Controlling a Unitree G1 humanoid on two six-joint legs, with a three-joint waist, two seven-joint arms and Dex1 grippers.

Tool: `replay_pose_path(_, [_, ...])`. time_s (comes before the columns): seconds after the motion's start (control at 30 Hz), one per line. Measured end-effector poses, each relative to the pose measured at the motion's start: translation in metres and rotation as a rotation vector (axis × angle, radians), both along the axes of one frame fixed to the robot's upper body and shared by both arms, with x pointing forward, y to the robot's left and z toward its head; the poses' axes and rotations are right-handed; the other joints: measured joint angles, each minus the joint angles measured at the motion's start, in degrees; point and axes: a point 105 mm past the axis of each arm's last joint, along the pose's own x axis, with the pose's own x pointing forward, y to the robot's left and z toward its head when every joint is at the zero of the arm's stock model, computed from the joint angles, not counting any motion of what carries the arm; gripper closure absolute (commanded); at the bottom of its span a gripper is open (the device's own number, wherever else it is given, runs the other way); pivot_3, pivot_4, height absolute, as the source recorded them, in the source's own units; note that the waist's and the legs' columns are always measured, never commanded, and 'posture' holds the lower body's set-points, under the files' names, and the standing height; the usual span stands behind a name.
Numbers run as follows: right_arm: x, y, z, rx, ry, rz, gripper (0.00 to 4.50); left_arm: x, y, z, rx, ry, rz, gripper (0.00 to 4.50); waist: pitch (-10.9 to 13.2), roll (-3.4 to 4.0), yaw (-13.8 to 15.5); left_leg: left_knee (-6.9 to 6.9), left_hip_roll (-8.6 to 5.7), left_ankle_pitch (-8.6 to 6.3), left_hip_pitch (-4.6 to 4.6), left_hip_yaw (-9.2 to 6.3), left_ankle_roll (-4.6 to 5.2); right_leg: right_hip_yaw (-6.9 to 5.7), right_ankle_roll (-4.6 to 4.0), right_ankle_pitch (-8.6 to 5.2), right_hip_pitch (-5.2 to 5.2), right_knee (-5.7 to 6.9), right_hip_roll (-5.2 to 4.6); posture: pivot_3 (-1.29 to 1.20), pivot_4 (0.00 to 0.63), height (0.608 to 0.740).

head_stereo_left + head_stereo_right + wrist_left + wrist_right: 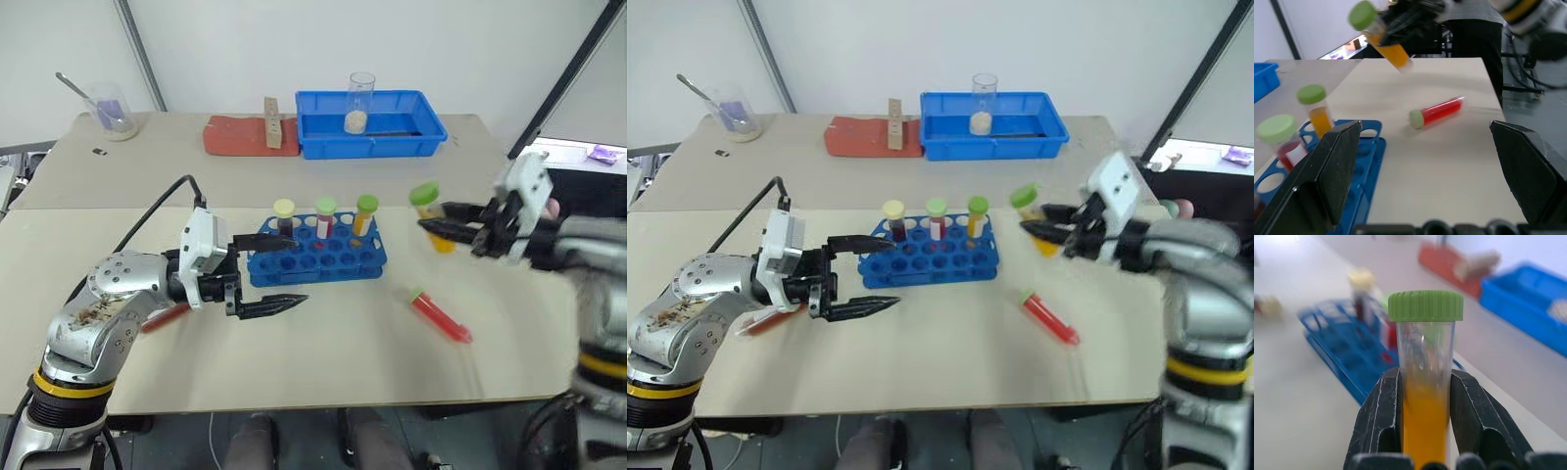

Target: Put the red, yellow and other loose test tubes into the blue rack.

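Three capped test tubes stand upright in the back row of the blue plastic rack (pixel 315 252) on the beige counter (pixel 323 362): one with a pale yellow cap and dark red liquid (pixel 284 219), one with a light green cap and red liquid (pixel 324 217), and one with a green cap and orange liquid (pixel 364 214). A fourth tube, clear plastic with a green screw cap and orange-yellow liquid (pixel 1425 377), is pinched between the two black fingers of the right gripper (pixel 446 225), held in the air to the right of the rack and tilted. Another loose tube with red liquid and a green cap (pixel 440 315) lies on its side on the counter, in front of the rack and to its right, well apart from it. The left gripper (pixel 266 276) hovers just in front of the rack's left end, its fingers spread wide and holding nothing. Part of a further red tube (pixel 164 317) shows on the counter beneath the left arm.
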Motion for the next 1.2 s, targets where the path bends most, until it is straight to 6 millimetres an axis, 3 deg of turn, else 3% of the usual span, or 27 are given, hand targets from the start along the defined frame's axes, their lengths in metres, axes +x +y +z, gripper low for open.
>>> replay_pose_path(0.23, [0.007, 0.046, -0.003, 0.249, -0.16, -0.057, 3.55, 0.006, 0.007, -0.004, -0.007, 0.012, 0.021, 0.0, -0.01, -0.01, -0.04, 0.15, 0.03, 0.0, -0.09, 0.02, 0.0, -0.02, -0.02, 0.02, 0.0, -0.04, 0.0, 0.0, 0.15, 0.74])
replay_pose_path(0.5, [0.032, 0.042, -0.032, 0.275, -0.17, -0.154, 3.55, 0.004, 0.009, -0.01, 0.022, 0.006, 0.017, 0.0, -0.01, -0.02, 0.07, 0.13, 0.02, -0.01, -0.14, 0.01, 0.0, -0.03, -0.18, 0.11, 0.0, -0.12, -0.03, 0.0, 0.15, 0.74])
replay_pose_path(0.73, [0.04, 0.041, -0.047, 0.275, -0.161, -0.181, 3.55, 0.001, 0.007, -0.011, 0.023, 0.004, 0.015, 0.0, -0.01, -0.02, 0.0, 0.11, 0.04, -0.01, -0.1, 0.0, 0.0, -0.03, -0.11, 0.06, 0.0, -0.1, -0.01, 0.0, 0.15, 0.74])
replay_pose_path(1.2, [0.047, 0.046, -0.055, 0.316, -0.201, -0.253, 3.55, 0.001, 0.003, -0.009, -0.002, 0.001, 0.028, 0.0, -0.01, -0.02, -0.07, 0.1, 0.04, -0.01, -0.1, -0.01, 0.0, -0.03, -0.11, 0.06, 0.01, -0.1, -0.01, 0.0, 0.15, 0.74])
